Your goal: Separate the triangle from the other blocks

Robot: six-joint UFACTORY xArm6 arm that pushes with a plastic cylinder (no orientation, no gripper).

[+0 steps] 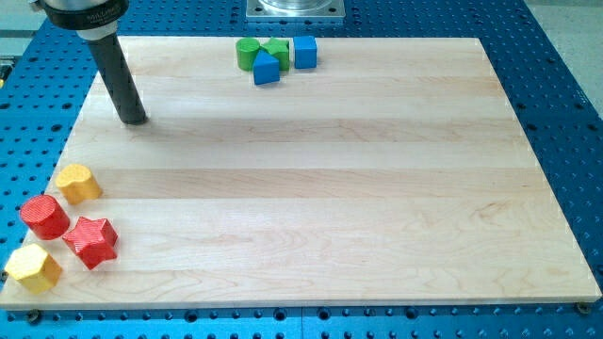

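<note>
A blue triangle block sits near the board's top edge, touching a green cylinder on its upper left, a green star-like block above it, and close to a blue cube on its upper right. My tip rests on the board at the upper left, well to the left of that cluster and a little below it, touching no block.
At the lower left corner lie a yellow heart, a red cylinder, a red star and a yellow hexagon. The wooden board lies on a blue perforated table. A metal base stands beyond the top edge.
</note>
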